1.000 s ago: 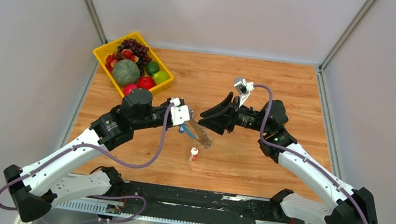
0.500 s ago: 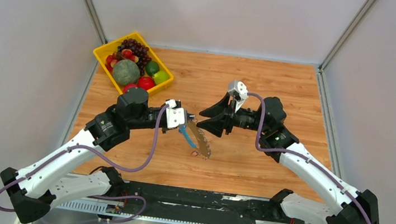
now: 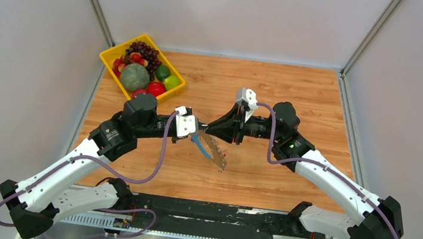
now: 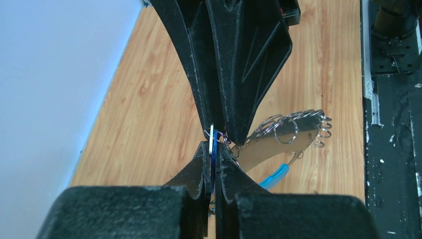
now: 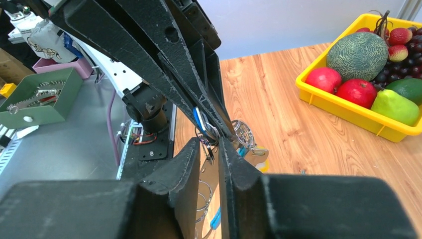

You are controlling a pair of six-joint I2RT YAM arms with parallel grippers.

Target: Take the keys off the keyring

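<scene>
My left gripper (image 3: 197,131) is shut on a thin blue-headed key (image 4: 214,155), held above the table. The keyring (image 3: 217,151) hangs from there: a metallic strip with several wire rings (image 4: 281,130) and a light-blue band (image 4: 276,174). My right gripper (image 3: 208,129) meets the left one tip to tip. Its jaws stand nearly together with a narrow gap, and the bunch of rings (image 5: 243,132) by the blue key (image 5: 199,119) sits between their tips. The right fingers (image 4: 239,74) fill the top of the left wrist view. The other keys are hidden.
A yellow tray (image 3: 107,59) of fruit stands at the back left of the wooden table and shows in the right wrist view (image 5: 348,112). The black base rail (image 3: 204,212) runs along the near edge. A green tray (image 5: 45,94) lies off the table.
My right gripper has moved left to the left gripper's tips and closed from partly open to a narrow gap. The left gripper has lifted slightly with the hanging keyring.
</scene>
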